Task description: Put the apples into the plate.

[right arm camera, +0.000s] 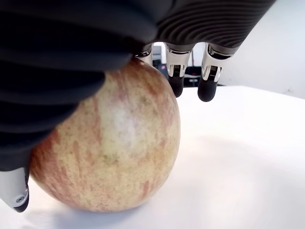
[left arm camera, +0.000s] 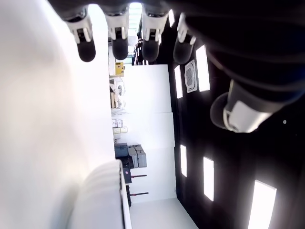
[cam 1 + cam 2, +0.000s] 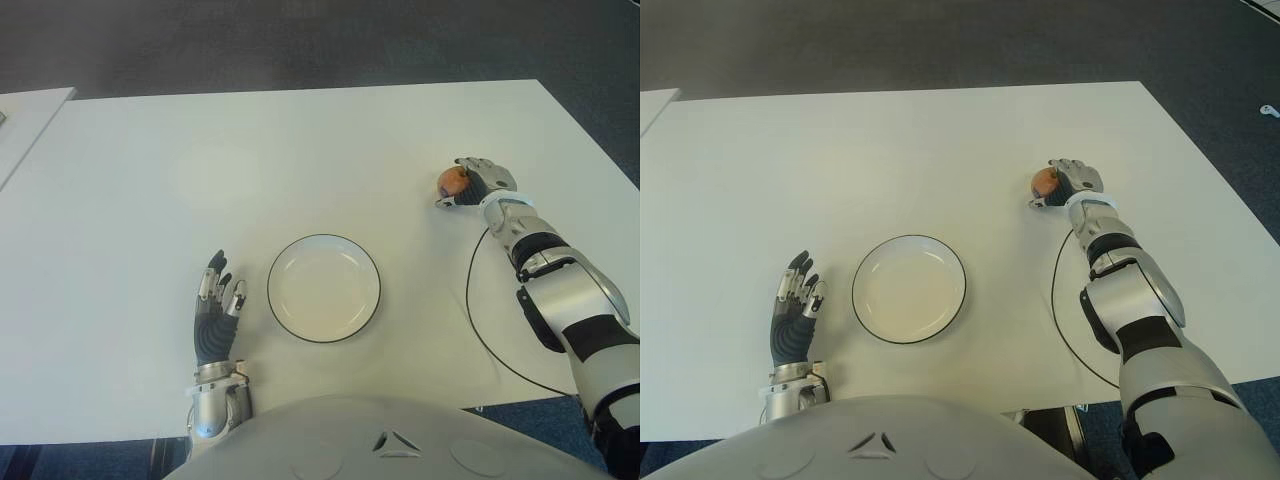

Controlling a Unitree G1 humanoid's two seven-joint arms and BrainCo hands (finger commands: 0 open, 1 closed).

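Note:
A red-yellow apple (image 3: 452,181) sits on the white table (image 3: 250,170) at the far right. My right hand (image 3: 478,182) covers it from the right: in the right wrist view the palm presses on the apple (image 1: 109,148), the fingers (image 1: 176,76) reach past it uncurled and the thumb lies beside it. The white plate (image 3: 275,310) with a dark rim stands empty near the front middle, well to the left of the apple. My left hand (image 3: 217,305) shows left of the plate, fingers (image 2: 114,43) straight and holding nothing.
A thin black cable (image 3: 470,300) loops over the table beside my right forearm. The table's right edge runs close behind the right arm. A second white surface (image 3: 25,115) adjoins at the far left.

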